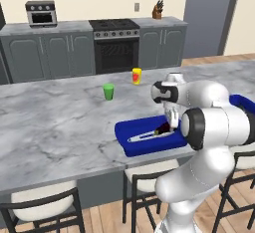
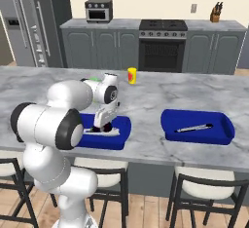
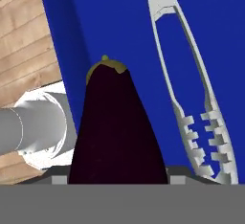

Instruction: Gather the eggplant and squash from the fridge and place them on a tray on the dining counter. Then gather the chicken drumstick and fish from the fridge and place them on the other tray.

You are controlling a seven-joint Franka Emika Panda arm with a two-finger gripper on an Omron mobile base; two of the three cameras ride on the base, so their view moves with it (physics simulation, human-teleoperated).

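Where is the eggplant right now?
In the hand view, the eggplant sits over the blue tray, just left of the tongs.

No text, label, brand, number or sign can be read on anything here.

The surface [image 1: 60,122] is grey-and-white marble with darker veins. Near its front edge a deep blue tray [image 1: 137,142] carries a dark purple, almost black eggplant [image 3: 117,132] with an olive-yellow cap, beside pale silver-white tongs [image 3: 191,98]. A second deep blue tray [image 2: 197,127], toward the right end of the surface, carries another pair of silver tongs [image 2: 194,128]. Toward the far edge stand a green cup [image 1: 108,91] and a yellow cup [image 1: 136,76] marked with red. The stools [image 1: 42,204] have black frames and cream seats, over a light wood floor [image 1: 109,217].
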